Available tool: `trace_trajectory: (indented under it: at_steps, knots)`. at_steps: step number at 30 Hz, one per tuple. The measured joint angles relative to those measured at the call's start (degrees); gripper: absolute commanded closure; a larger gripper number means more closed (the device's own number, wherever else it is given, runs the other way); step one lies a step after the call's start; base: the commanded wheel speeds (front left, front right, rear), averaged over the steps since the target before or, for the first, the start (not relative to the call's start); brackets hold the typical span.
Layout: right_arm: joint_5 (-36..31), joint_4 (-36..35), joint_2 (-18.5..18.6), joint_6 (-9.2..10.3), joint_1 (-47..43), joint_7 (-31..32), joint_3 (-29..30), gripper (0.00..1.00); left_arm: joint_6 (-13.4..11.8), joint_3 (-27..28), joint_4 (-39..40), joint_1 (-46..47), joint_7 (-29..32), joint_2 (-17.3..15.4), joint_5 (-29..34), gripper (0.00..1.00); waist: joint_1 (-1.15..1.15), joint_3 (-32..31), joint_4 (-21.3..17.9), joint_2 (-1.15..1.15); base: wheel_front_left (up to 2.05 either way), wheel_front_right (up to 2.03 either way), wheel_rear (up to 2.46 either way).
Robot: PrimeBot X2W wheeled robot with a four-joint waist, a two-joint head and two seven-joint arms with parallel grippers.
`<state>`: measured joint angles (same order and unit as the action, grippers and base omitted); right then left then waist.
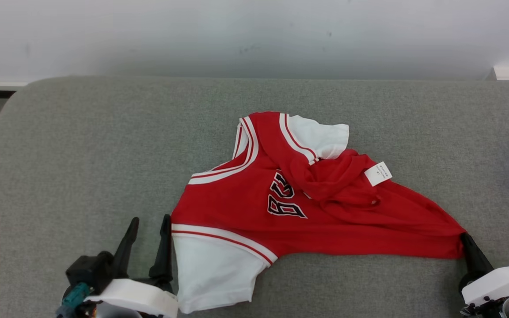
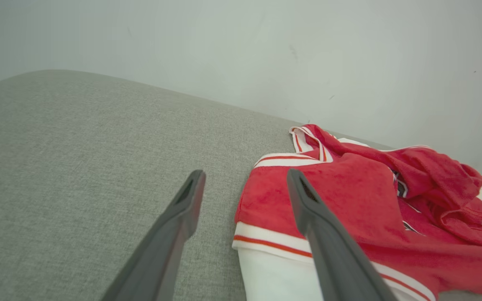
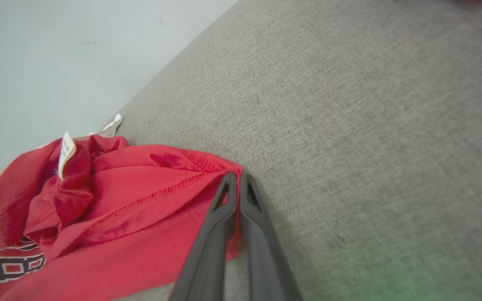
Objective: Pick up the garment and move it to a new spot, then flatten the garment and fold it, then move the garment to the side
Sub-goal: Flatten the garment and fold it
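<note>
Pinching the jaws of the right gripper (image 3: 237, 179) shut on the red bottom corner of the garment (image 3: 119, 217), right at the end of the stitched edge. Holding the jaws of the left gripper (image 1: 150, 218) wide open, gripping nothing, low over the grey table (image 1: 82, 154) and just beside the near white sleeve (image 1: 210, 274). Finding the garment near the middle of the table, red with white sleeves, half spread and half bunched: near sleeve lying flat, far sleeve (image 1: 320, 137) poking out at the back, a lump of red cloth with a little white tag (image 1: 378, 173) heaped on the right half. Working, most likely, on the flattening step: taking hold of the ends for pulling the cloth smooth. Needing next, probably, to bring the open left jaws onto the shoulder by the striped band (image 1: 223, 240) and shut them there. Then pulling the two ends gently apart and shaking out the lump. Watching for the thin corner slipping out of the right jaws, and for the near sleeve crumpling under the left jaws. Not yet starting on the folding or on moving the garment to the side
</note>
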<state>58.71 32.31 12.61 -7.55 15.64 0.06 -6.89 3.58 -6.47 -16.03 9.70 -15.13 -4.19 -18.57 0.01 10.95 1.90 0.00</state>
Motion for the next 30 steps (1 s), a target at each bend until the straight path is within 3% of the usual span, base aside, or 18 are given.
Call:
trace_trajectory:
  at_steps: [1,10,17,30]
  knots:
    - [-0.05,0.21,-0.03,0.00,0.16,0.04,-0.03,0.00,0.01,0.16,-0.07,0.01,0.00,0.12,0.00,0.00,0.00,-0.26,-0.04,0.00,0.00,0.00,0.00]
    - [-7.60,-0.80,2.83,0.00,-2.15,-7.92,1.21,0.00,0.51,1.71,-0.35,-1.20,0.00,0.92,0.16,0.00,-0.01,-5.27,-1.21,0.00,0.00,0.00,0.00]
    - [-20.01,-10.03,3.78,0.00,-4.40,-13.51,-1.86,0.00,0.51,3.85,0.93,-3.48,0.00,1.14,0.77,0.00,-0.01,-9.20,-3.22,0.00,0.00,0.00,0.00]
    - [-38.82,-25.29,-4.11,0.00,-13.98,-15.10,-0.05,0.00,0.68,6.70,3.81,-7.02,0.00,1.32,4.48,0.00,-0.01,-12.50,-4.81,0.00,0.00,0.00,0.00]
